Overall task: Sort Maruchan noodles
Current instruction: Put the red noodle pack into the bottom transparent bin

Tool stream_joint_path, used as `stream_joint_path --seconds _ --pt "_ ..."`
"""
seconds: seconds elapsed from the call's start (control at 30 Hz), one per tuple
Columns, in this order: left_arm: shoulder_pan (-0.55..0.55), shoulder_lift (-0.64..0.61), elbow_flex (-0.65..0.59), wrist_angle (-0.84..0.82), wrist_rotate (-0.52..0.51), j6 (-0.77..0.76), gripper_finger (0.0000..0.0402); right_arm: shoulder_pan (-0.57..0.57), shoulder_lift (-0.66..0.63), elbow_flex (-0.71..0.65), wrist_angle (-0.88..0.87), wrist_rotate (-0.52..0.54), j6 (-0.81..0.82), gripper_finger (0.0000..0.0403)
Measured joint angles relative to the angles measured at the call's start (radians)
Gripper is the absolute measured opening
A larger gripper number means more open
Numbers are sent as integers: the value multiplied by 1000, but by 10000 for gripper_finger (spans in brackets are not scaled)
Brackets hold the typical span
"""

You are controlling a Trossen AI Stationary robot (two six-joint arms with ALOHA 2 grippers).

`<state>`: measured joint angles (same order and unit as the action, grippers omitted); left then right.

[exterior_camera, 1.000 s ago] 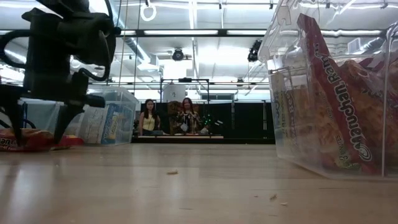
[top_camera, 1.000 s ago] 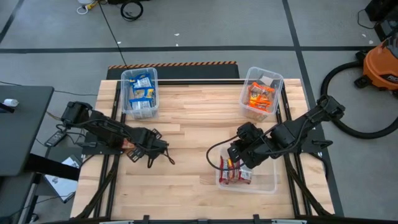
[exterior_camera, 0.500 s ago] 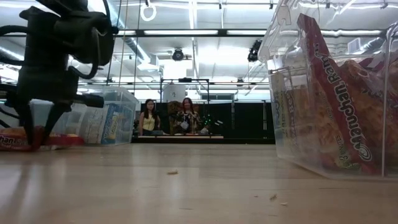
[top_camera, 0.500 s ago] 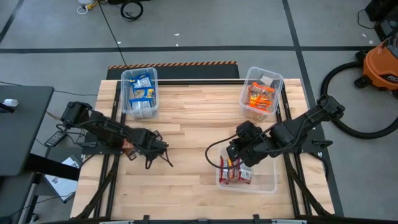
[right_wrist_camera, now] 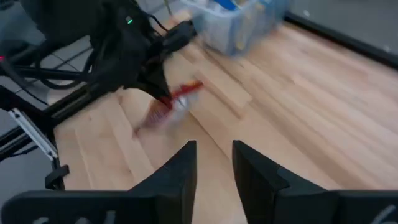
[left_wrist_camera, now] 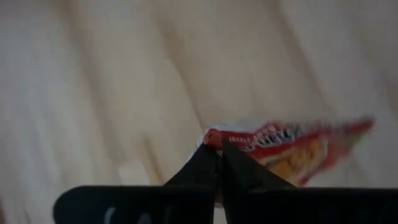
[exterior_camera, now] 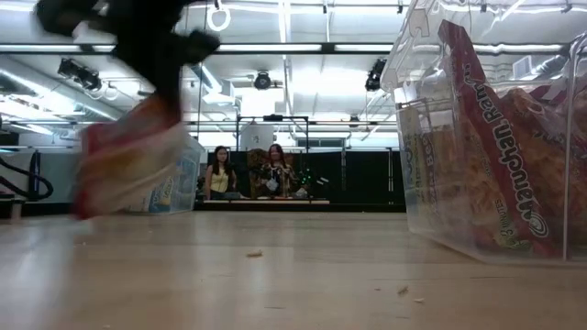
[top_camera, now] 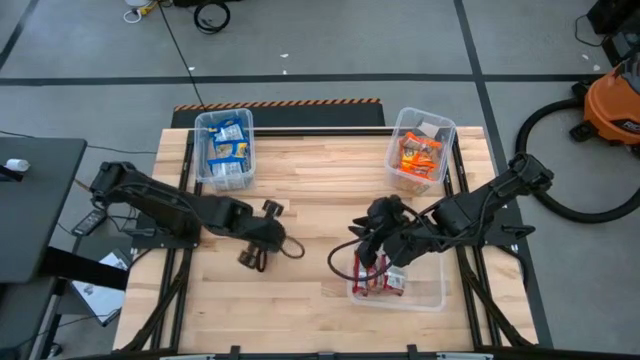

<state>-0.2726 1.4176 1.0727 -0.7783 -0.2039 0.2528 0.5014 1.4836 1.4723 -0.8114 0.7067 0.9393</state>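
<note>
Left hand (top_camera: 252, 257) pinches a red noodle packet (left_wrist_camera: 292, 144) by one edge, lifted clear of the table (top_camera: 300, 295), mid-table. Right hand (right_wrist_camera: 211, 162) fingers slightly spread, empty, at near-right bin (top_camera: 425, 290) holding red packets. Far bins: blue packets (top_camera: 228, 150) left, orange packets (top_camera: 418, 155) right.

We note a wooden table (top_camera: 300, 200) carrying three clear plastic bins (top_camera: 225, 150). An orange shop vacuum (top_camera: 612, 105) sits on the grey floor. Across the room, two people (exterior_camera: 220, 174) sit side by side.
</note>
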Motion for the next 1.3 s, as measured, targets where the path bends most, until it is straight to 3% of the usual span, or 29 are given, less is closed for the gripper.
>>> stream_joint_path --seconds 0.27,0.47,0.6,0.8,1.0,1.3 --pt "6 -89 18 255 -307 -475 9 -3 132 0 312 -24 -245 164" --pt "30 -92 16 277 -366 -788 9 -21 240 -1 436 -23 -382 212" --pt "69 -94 16 302 -373 -852 9 -19 269 -1 456 45 -487 238" --pt "142 -132 15 384 -361 -903 10 -21 267 -1 399 229 -399 238" --pt "173 -168 16 546 -312 -900 10 -48 283 -1 281 268 -237 229" --pt "180 -185 17 675 -305 -897 10 -114 300 -1 283 265 -63 228"
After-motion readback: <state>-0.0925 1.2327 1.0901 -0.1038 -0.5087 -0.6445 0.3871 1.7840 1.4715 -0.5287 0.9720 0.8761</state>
